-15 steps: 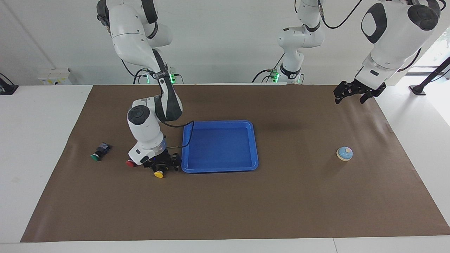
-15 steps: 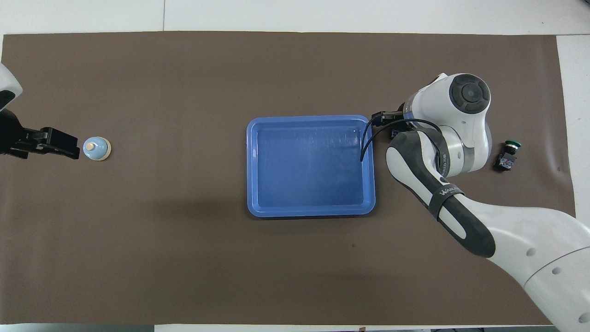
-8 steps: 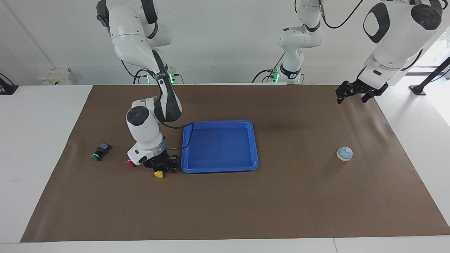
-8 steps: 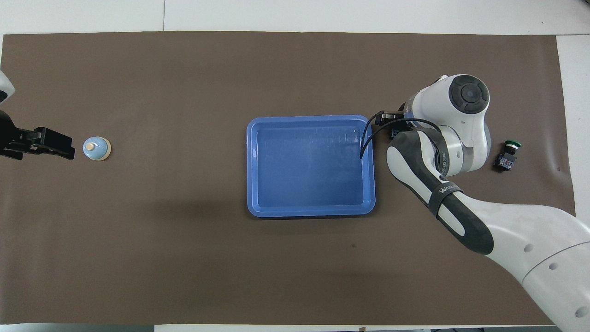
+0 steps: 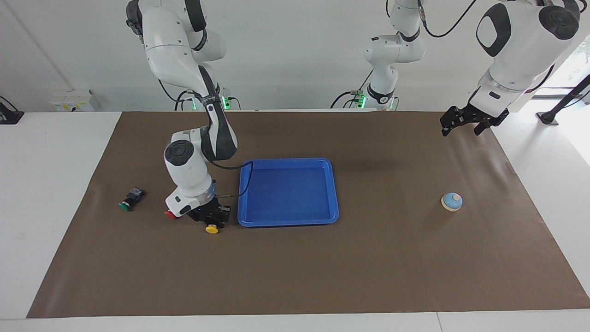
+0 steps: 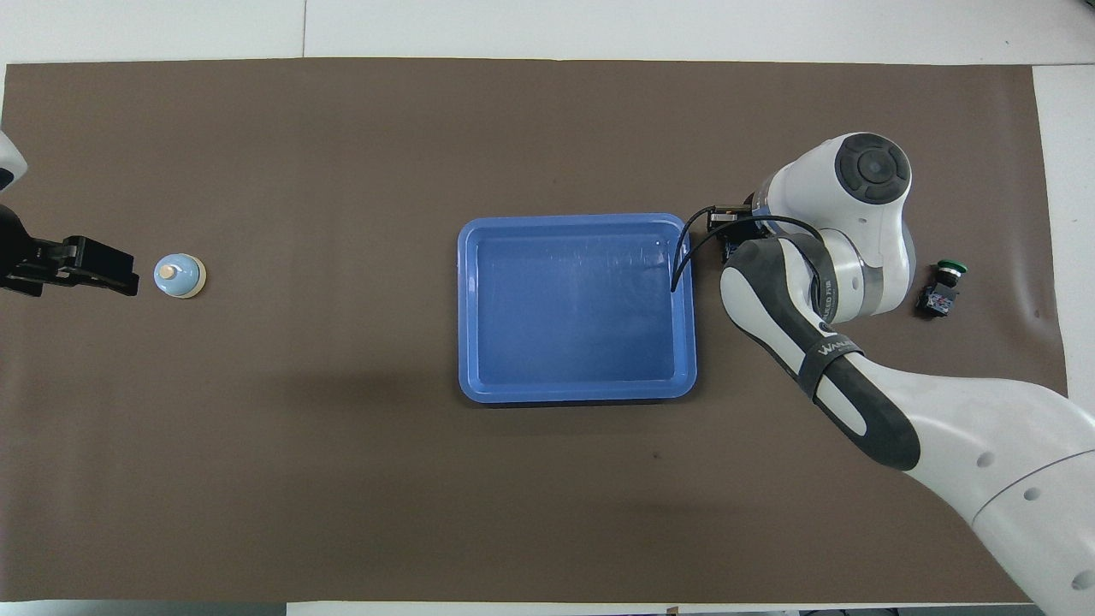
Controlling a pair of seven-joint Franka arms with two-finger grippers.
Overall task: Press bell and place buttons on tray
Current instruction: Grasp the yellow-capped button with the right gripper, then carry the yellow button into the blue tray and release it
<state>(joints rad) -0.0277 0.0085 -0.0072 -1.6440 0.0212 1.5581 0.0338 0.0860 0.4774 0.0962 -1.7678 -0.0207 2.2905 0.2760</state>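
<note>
Bell (image 5: 451, 201): set on the brown surface (image 5: 396, 258) toward the left arm's end, well apart from the tray.

Tray (image 5: 333, 193): blue, mid-surface, nothing in it.

Yellow button (image 5: 212, 228): at the tip of the right claw (image 5: 212, 216), just beside the tray's corner farthest from the robots. Whether it is clamped or merely touched cannot be told. Over the last second it has been shifted slightly toward the tray by the closing claw, which has been drawn back a little.

Red button (image 5: 171, 214): beside the right wrist, partly hidden by it.

Green button (image 5: 124, 206): lying alone, farther toward the right arm's end (clear too in the overhead view (image 6: 949, 269)).

Left claw (image 5: 464, 122): held high over the surface near the robots' edge, fingers apart; it has been pulled back slightly, then held still. This arm is judged to be waiting.

Judgement: the right claw is at the yellow button, whether or not it has been grasped; no button has yet been placed.
</note>
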